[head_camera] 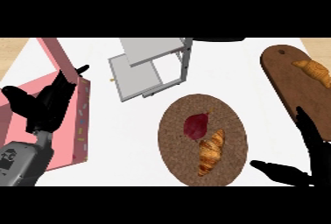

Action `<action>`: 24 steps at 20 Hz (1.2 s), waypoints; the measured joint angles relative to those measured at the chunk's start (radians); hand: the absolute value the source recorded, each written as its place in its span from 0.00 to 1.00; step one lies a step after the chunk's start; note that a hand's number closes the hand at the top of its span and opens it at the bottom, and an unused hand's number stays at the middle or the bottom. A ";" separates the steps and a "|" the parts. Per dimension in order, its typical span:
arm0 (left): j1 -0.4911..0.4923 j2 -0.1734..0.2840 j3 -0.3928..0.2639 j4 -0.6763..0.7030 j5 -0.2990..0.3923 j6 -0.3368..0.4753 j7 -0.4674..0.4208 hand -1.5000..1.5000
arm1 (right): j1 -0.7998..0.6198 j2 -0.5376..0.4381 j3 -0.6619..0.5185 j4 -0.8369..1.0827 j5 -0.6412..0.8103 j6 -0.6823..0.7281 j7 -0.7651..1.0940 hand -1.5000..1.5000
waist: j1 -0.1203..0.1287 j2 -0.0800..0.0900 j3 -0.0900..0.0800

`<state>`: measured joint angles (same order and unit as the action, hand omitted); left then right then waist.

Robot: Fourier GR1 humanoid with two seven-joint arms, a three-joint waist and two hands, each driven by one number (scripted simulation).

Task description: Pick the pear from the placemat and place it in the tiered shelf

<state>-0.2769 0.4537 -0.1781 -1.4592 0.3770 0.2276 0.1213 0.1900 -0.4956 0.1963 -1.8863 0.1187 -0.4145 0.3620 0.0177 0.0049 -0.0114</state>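
One pear [196, 125], two croissants, one on placemat [177, 144], pear left of spread right hand [309, 168]; left hand [44, 103] spread too.

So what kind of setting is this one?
Likely a kitchen counter: a croissant and dark red pear lie on a round woven placemat, with another croissant on a wooden cutting board.

dark red pear [196, 125], brown woven placemat [177, 144] (round), grey shelf [139, 70]
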 measured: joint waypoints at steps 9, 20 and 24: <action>-0.024 -0.002 0.015 0.021 0.007 -0.023 0.003 0.50 | -0.340 0.017 0.182 -0.029 0.279 0.101 0.626 0.00 | 0.013 -0.001 0.005; -0.012 -0.018 0.032 0.028 -0.006 -0.029 0.005 0.50 | -0.558 0.187 0.300 0.149 0.421 0.258 0.818 0.00 | -0.006 -0.005 0.009; -0.002 -0.025 0.035 0.029 -0.017 -0.034 -0.002 0.50 | -0.590 0.235 0.300 0.208 0.443 0.295 0.828 0.00 | -0.009 -0.005 0.010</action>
<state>-0.2787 0.4290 -0.1426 -1.4301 0.3603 0.1937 0.1189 -0.3997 -0.2608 0.4963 -1.6781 0.5616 -0.1197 1.1904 0.0084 -0.0003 -0.0016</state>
